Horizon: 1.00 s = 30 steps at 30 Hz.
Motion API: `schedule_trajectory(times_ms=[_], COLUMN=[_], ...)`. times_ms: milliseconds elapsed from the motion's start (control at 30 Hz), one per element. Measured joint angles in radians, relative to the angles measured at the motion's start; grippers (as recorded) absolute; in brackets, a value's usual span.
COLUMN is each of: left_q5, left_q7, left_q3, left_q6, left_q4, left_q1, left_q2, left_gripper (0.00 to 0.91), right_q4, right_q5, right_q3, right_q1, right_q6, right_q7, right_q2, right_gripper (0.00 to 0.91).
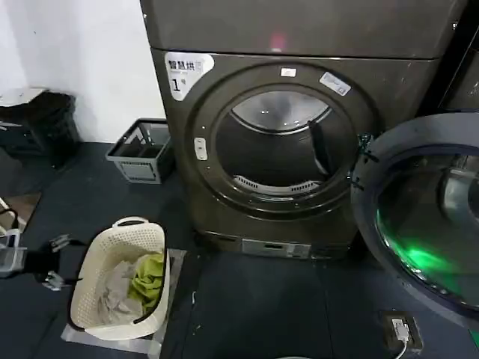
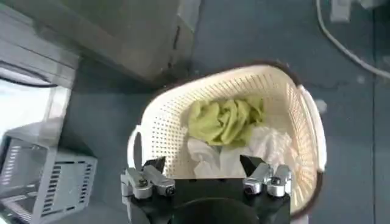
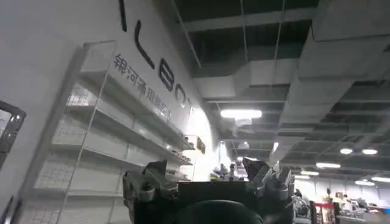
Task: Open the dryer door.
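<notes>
The dryer door [image 1: 426, 217] stands swung wide to the right of its machine, its dark grey ring and tinted glass facing me with a green glow on the glass. The round drum opening [image 1: 281, 142] is uncovered and the steel drum shows inside. My left gripper [image 1: 52, 262] hangs low at the far left, beside the laundry basket. In the left wrist view the left gripper [image 2: 204, 167] is open above the basket with nothing between its fingers. In the right wrist view the right gripper [image 3: 207, 170] is open and empty, aimed up at a wall of shelves and the ceiling.
A cream laundry basket [image 1: 97, 262] with green and white cloths sits on the floor left of the dryer. A grey crate [image 1: 142, 149] and a black bin [image 1: 45, 120] stand by the white wall. A small socket box [image 1: 402, 331] lies on the floor under the door.
</notes>
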Motion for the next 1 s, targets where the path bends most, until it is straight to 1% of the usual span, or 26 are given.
schedule_trajectory(times_ms=[67,167,233,333,633,1000], left_q5=[0.013,0.009,0.010,0.024,0.043,0.084], left_q7=[0.014,0.003,0.008,0.030,0.033,0.036], left_q3=[0.000,0.000,-0.001,-0.003,-0.010,-0.010], left_q6=[0.004,0.009,0.005,-0.006,-0.008,-0.040], left_q4=[-0.002,-0.004,-0.002,0.003,0.006,0.029], left_q1=[-0.003,-0.002,0.001,0.005,0.001,-0.013], left_q2=[0.000,-0.006,-0.007,-0.008,-0.021,-0.029], left_gripper=[0.907,0.907,0.907,0.907,0.907,0.907], right_q4=[-0.003,0.001,0.007,0.012,0.017,0.009], right_q5=[0.001,0.002,0.015,0.017,0.017,0.021], right_q3=[0.007,0.011,0.014,0.020,0.020,0.041], right_q1=[-0.007,-0.012,-0.013,-0.015,-0.013,-0.018], right_q6=[0.001,0.002,0.003,0.002,0.002,0.000], right_q7=[0.000,-0.001,0.004,0.005,0.005,0.011], right_q2=[0.003,0.010,0.010,0.010,0.018,0.018], right_gripper=[0.907,0.907,0.907,0.907,0.907,0.907])
